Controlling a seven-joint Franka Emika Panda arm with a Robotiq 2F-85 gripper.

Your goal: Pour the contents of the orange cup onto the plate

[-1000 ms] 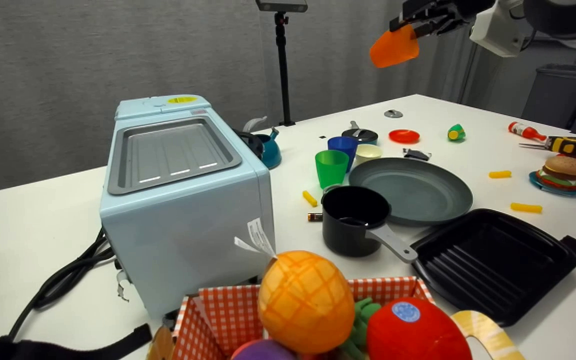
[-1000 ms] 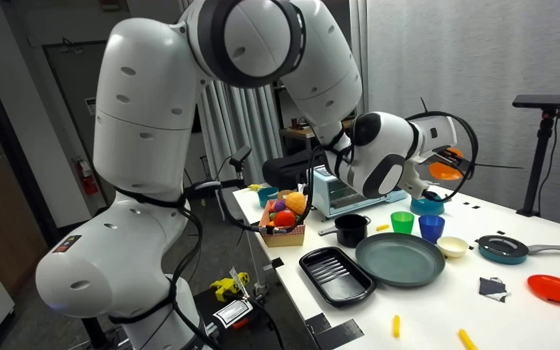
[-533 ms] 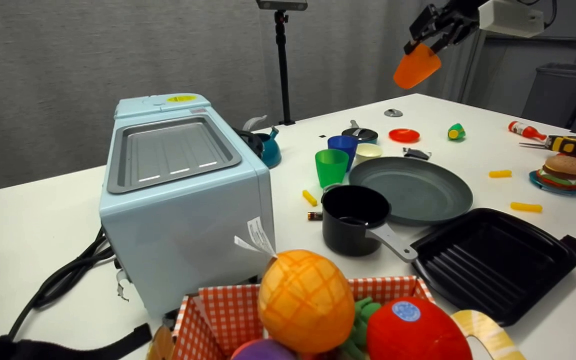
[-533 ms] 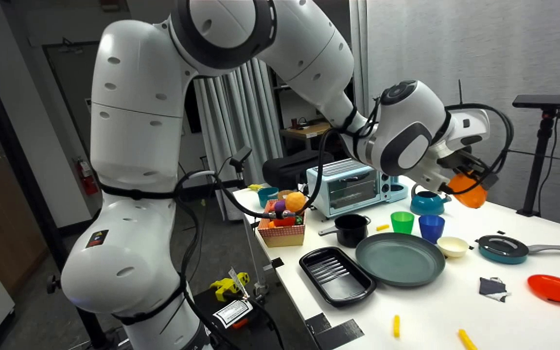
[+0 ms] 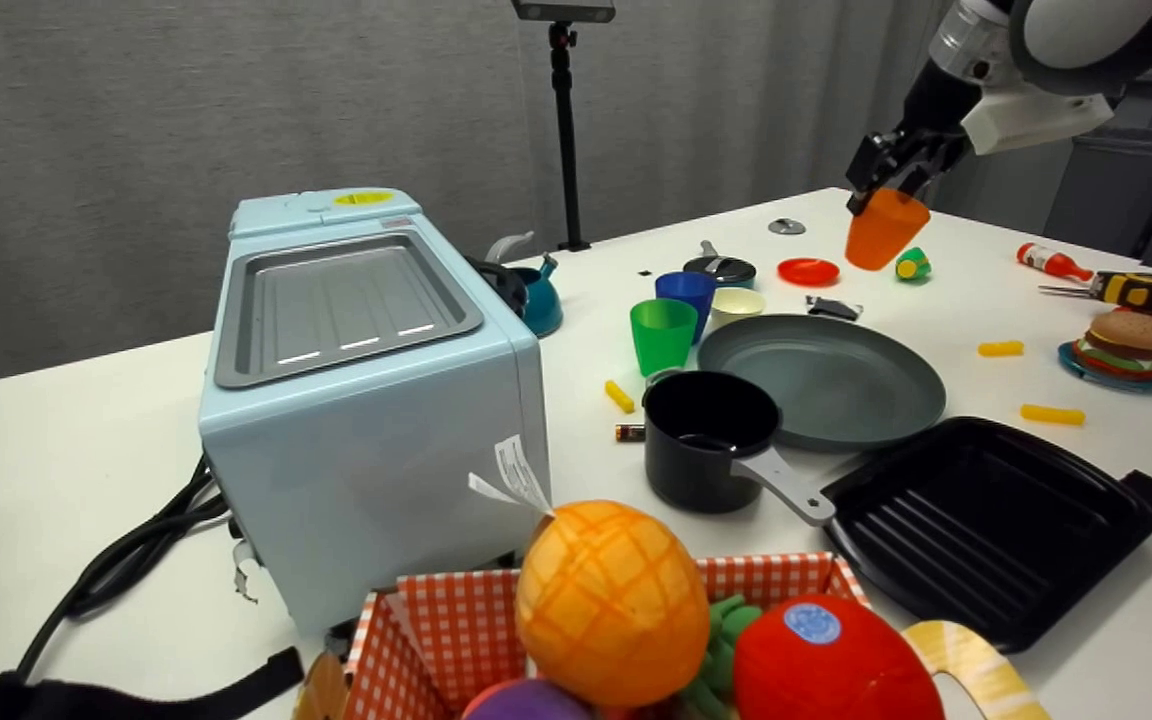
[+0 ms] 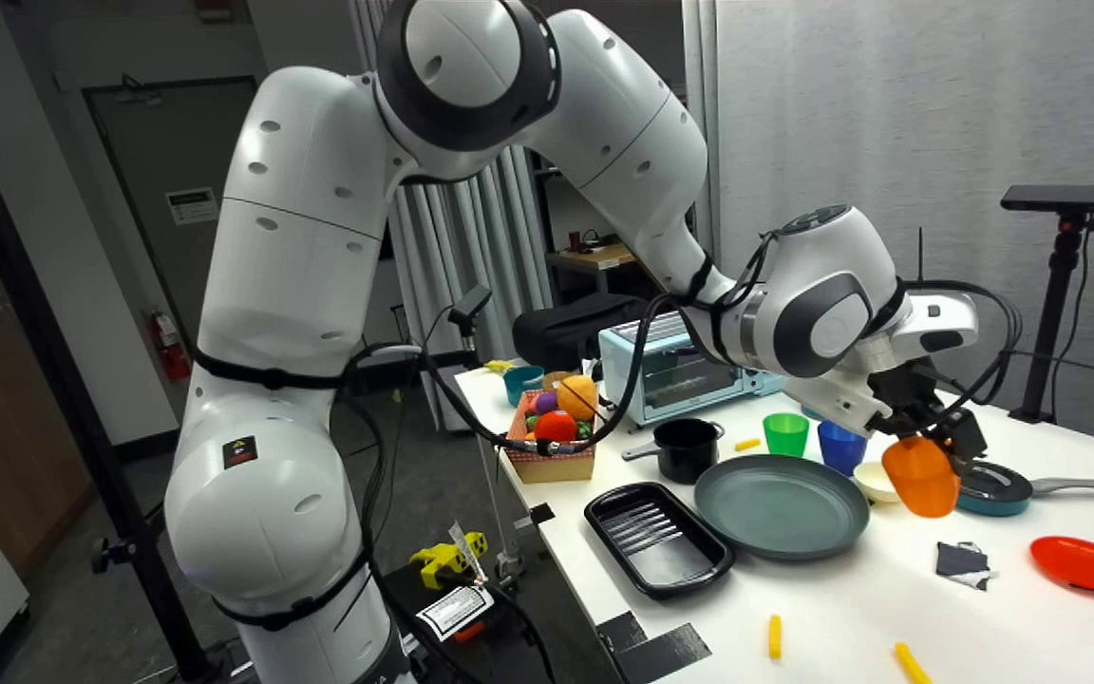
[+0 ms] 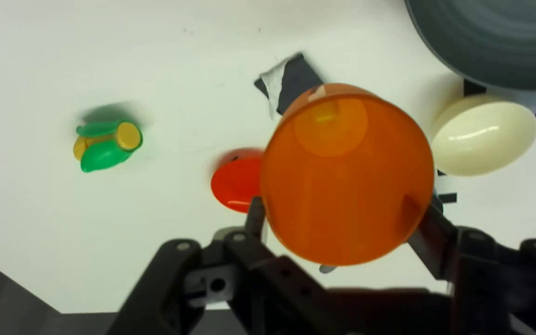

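Orange cup point(image 5: 886, 235): held in the air above the counter point(image 5: 86, 470), to the side of the plate point(image 6: 784, 513); tilted, its open mouth showing in the wrist view.
Fingers point(image 7: 255, 218): clamped on the orange cup, 1 on each side, near the rim.
Cup interior: a yellow patch point(image 7: 326, 114) shows toward the base; what it is cannot be told.
Plate position: flat on the counter; only part of it shows in the wrist view, in a top corner.
Black pan point(image 6: 661, 541): just beside the plate; contact cannot be confirmed.
Black pot point(image 5: 696, 470): upright, near the plate.
Green cup point(image 5: 663, 340) and blue cup point(image 5: 691, 290): both upright, side by side near the plate.
Cream bowl point(image 7: 486, 137): just beside the plate.
Red dish point(image 6: 1084, 565): on the counter, partly hidden behind the orange cup in the wrist view.
Yellow sticks point(image 5: 1053, 415): 3 on the counter, in both exterior views.
Toaster oven point(image 5: 406, 470): on the counter, grey tray point(image 5: 346, 310) on top.
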